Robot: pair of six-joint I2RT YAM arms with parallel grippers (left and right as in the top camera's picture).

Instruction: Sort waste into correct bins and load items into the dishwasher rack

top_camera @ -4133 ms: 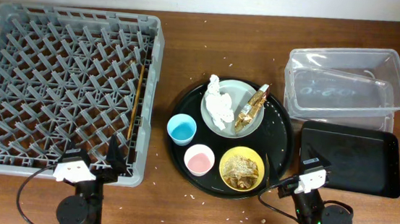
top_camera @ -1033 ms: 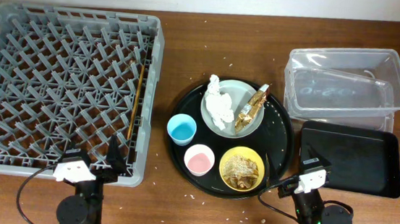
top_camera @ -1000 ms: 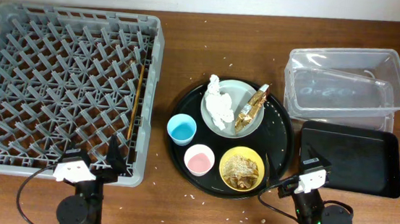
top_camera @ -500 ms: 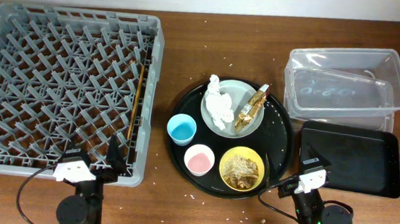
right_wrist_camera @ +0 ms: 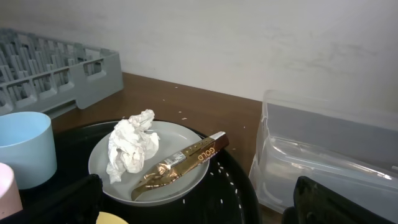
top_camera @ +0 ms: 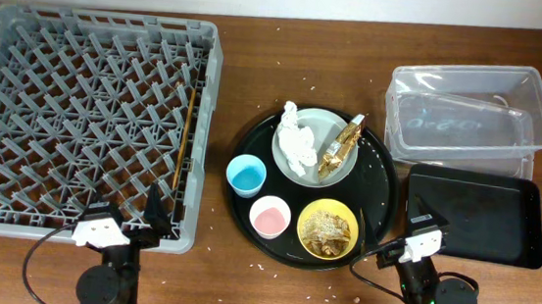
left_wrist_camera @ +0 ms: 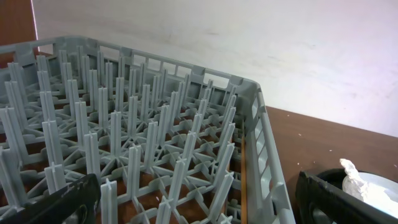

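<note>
On a round black tray (top_camera: pixel 379 176), a grey-green plate (top_camera: pixel 322 127) holds crumpled tissue (top_camera: pixel 295 142) and a gold wrapper (top_camera: pixel 341 146). A yellow bowl (top_camera: pixel 302 224) holds brown food scraps (top_camera: pixel 327 232). A blue cup (top_camera: pixel 245 175) and a pink cup (top_camera: pixel 269 216) stand beside it. The grey rack (top_camera: pixel 82 116) is on the left. The clear tub (top_camera: pixel 471 115) and black tray (top_camera: pixel 477 214) are on the right. My left gripper (top_camera: pixel 152 220) (left_wrist_camera: pixel 196 199) is open at the rack's near corner. My right gripper (top_camera: pixel 410 245) (right_wrist_camera: pixel 199 202) is open, near the round tray's front right edge.
A thin brown stick (top_camera: pixel 187 130) lies in the rack along its right wall. White crumbs are scattered on the wooden table around the round tray. A white wall runs along the far edge.
</note>
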